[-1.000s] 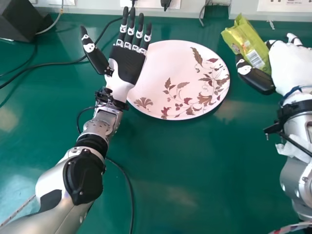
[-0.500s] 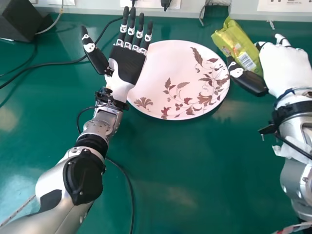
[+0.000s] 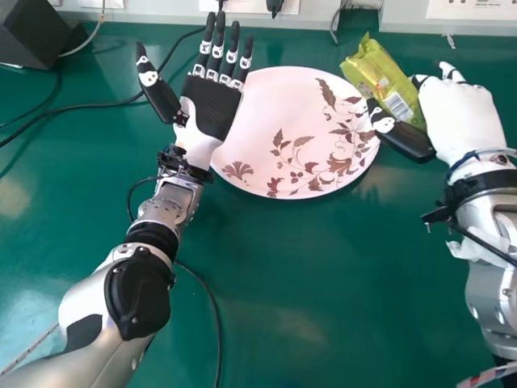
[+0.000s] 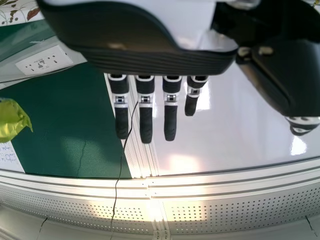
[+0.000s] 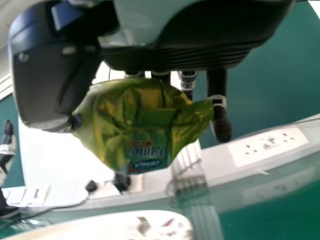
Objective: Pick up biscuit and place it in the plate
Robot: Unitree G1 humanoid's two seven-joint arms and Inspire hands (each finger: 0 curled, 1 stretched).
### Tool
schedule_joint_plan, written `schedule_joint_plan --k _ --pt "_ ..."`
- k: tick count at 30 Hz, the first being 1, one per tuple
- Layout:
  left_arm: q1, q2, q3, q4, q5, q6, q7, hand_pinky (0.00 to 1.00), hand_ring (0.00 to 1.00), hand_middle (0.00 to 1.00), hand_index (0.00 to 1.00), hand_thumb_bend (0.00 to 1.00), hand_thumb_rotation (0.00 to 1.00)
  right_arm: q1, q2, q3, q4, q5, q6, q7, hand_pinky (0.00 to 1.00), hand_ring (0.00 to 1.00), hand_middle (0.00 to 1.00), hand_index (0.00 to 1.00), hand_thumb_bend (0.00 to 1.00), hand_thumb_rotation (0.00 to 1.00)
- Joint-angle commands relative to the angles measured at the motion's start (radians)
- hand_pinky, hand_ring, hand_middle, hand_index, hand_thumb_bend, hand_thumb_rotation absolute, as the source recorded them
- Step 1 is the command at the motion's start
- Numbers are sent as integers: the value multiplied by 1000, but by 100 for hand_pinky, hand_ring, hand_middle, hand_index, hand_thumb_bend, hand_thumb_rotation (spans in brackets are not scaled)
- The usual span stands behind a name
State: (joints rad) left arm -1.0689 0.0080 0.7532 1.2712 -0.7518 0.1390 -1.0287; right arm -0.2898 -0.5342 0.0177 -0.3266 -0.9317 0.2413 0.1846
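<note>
Closest to me, the left arm (image 3: 121, 315) slants in over the green bench (image 3: 323, 299), a thin black cable (image 3: 212, 303) curving past it, while the right arm (image 3: 490, 214) comes in from the other side. Farther along sits the plate (image 3: 258, 133), pale pink with brown and reddish leaves and flowers on it. At its left side is the left hand (image 3: 214, 117), palm up and wide open, fingers straight and fanned, the thumb standing well out; from here its fingertips point away toward the wall. It is raised well above the plate, not touching it. Across from it, the right hand (image 3: 460, 117) has the biscuit (image 3: 378, 74), in a crinkled yellow-green wrapper, gripped between thumb and fingers. The packet is tilted, held up at the plate's far right edge, and from above it covers a bit of the rim. Beyond the left hand, a longer black cable (image 3: 77, 107) trails over the bench toward a dark box (image 3: 32, 36) in the far left corner. Right at the back runs a pale strip of wall with sockets (image 3: 477, 10).
</note>
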Motion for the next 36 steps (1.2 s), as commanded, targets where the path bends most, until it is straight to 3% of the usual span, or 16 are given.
schedule_joint_plan --k 1,9,18,28,36 --pt "4 5 -14 8 12 1 -15 73 75 81 100 91 36 3 -7 -6 10 21 -35 -34 16 21 48 48 50 0" --pt "4 5 -10 9 10 4 -11 74 76 83 98 91 40 -4 -16 0 56 62 -91 -51 16 22 48 48 50 0" --pt "4 5 -14 10 14 -4 -23 73 75 81 95 92 42 -20 -28 23 148 105 -210 -111 16 21 48 48 50 0" --pt "3 6 -11 11 10 -4 -14 72 75 80 95 92 39 -43 -30 53 232 129 -297 -144 16 22 48 48 50 0" --pt "2 9 -8 13 7 3 -14 74 75 81 95 92 37 -73 -22 87 278 142 -318 -133 16 23 47 48 50 0"
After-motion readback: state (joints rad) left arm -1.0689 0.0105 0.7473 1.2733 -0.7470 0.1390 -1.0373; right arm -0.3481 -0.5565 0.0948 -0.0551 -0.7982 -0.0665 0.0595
